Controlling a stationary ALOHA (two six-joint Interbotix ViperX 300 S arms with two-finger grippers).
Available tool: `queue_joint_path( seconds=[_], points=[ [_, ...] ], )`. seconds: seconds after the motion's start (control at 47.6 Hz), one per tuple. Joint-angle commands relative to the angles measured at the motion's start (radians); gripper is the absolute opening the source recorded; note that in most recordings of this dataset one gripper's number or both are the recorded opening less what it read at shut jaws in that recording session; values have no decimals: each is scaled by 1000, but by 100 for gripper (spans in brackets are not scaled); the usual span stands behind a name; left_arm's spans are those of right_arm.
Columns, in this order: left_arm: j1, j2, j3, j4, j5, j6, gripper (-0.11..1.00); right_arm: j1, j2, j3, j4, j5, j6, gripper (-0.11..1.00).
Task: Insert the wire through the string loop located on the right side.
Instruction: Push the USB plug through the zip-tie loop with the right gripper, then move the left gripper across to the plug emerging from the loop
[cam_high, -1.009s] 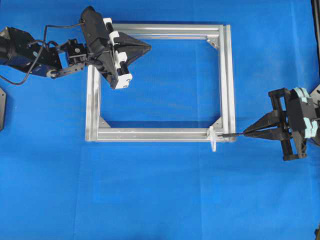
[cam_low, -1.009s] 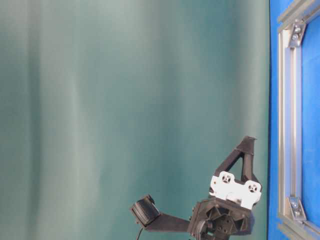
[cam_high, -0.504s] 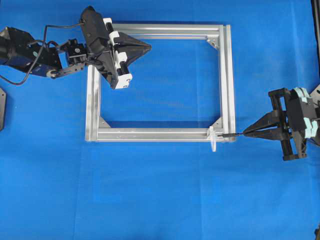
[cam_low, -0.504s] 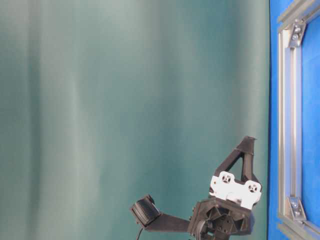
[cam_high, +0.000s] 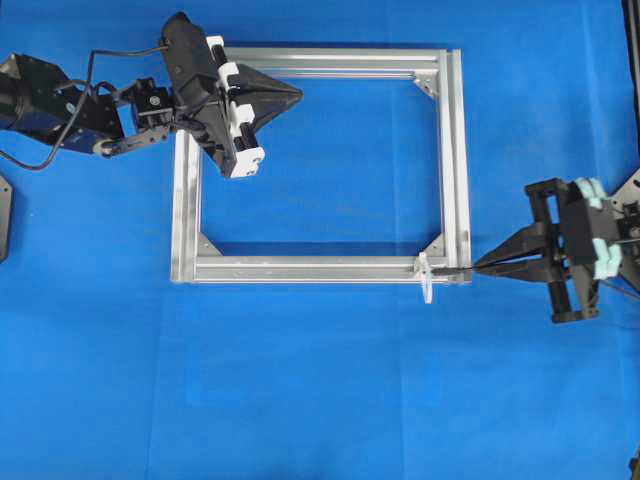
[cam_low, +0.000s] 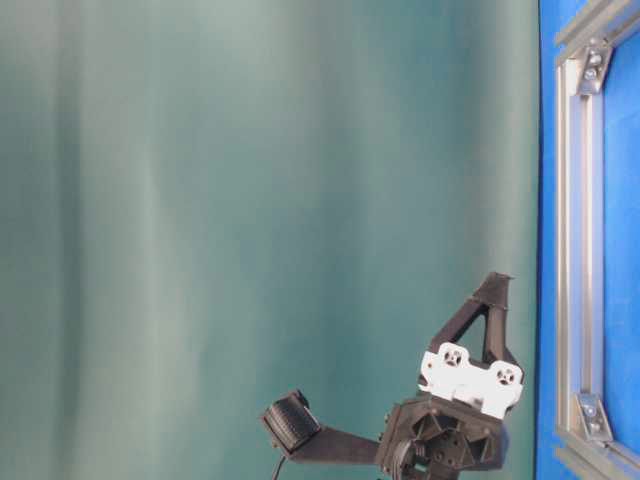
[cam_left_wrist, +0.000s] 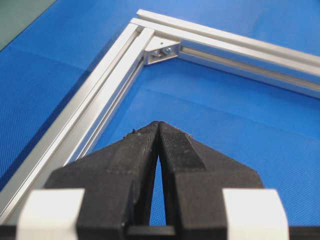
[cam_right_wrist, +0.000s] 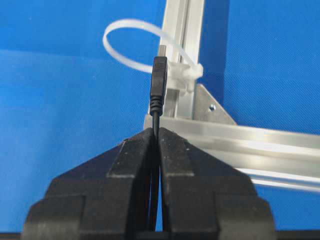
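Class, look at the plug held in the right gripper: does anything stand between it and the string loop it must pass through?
Nothing visible does. The right gripper holds the wire with its plug pointing at the string loop; only the aluminium frame lies just behind.

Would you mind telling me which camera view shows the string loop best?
The right wrist view: the string loop arches white and unobstructed beside the frame. Overhead it is a tiny sliver; the table-level and left wrist views miss it.

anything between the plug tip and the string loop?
Right wrist view: nothing lies between the wire plug's tip and the string loop; behind them runs the aluminium frame.
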Motion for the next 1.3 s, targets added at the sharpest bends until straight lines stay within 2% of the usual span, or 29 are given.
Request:
queue_joint_path(
  seconds=[0.0,0.357,0.757,0.967,1.282],
  points=[
    [0,-32,-18,3,-6,2,0,-2,41,-40,3,-38,0,-4],
    [0,-32,-15,5,-8,-2,0,-8,183,-150,5,-71,0,-4],
    [-18,-32,-12,5,-8,-6,0,-9,196,-163,8,-71,0,-4],
    [-106,-32,-6,3,-5,-28,0,-9,196,-163,8,-71,0,-4],
    [-324,-32,9,5,-5,-112,0,-11,196,-164,8,-71,0,-4]
  ],
)
